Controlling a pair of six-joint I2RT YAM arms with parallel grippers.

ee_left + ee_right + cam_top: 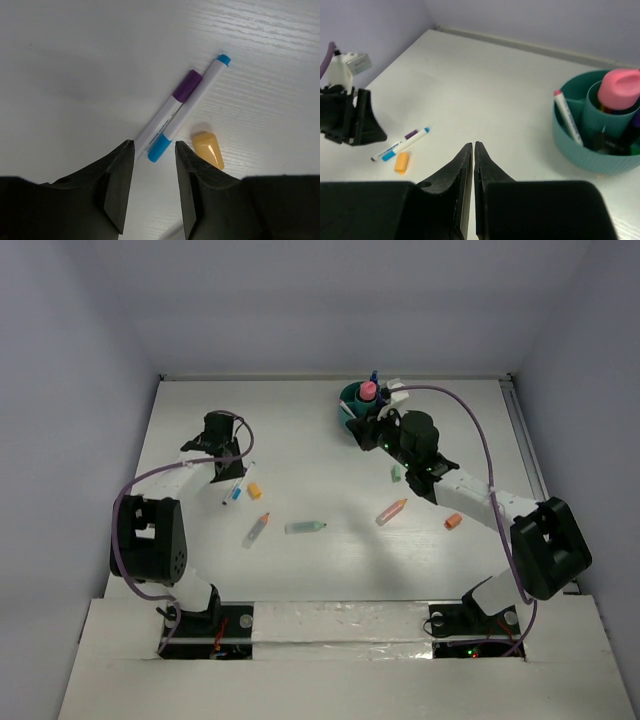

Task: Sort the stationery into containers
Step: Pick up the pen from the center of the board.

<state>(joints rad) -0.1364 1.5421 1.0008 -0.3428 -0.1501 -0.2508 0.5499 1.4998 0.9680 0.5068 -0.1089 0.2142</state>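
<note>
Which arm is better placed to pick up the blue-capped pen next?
Left. The left arm's jaws stand open at the blue-capped pen's near end; the right arm's jaws are shut, near the organiser.

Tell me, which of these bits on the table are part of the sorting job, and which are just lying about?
Part of the job: organiser, purple pen, blue pen, orange cap, green marker, orange marker, orange-tipped marker.

Just there: nothing loose that I can see, only the arms' purple cables.
</note>
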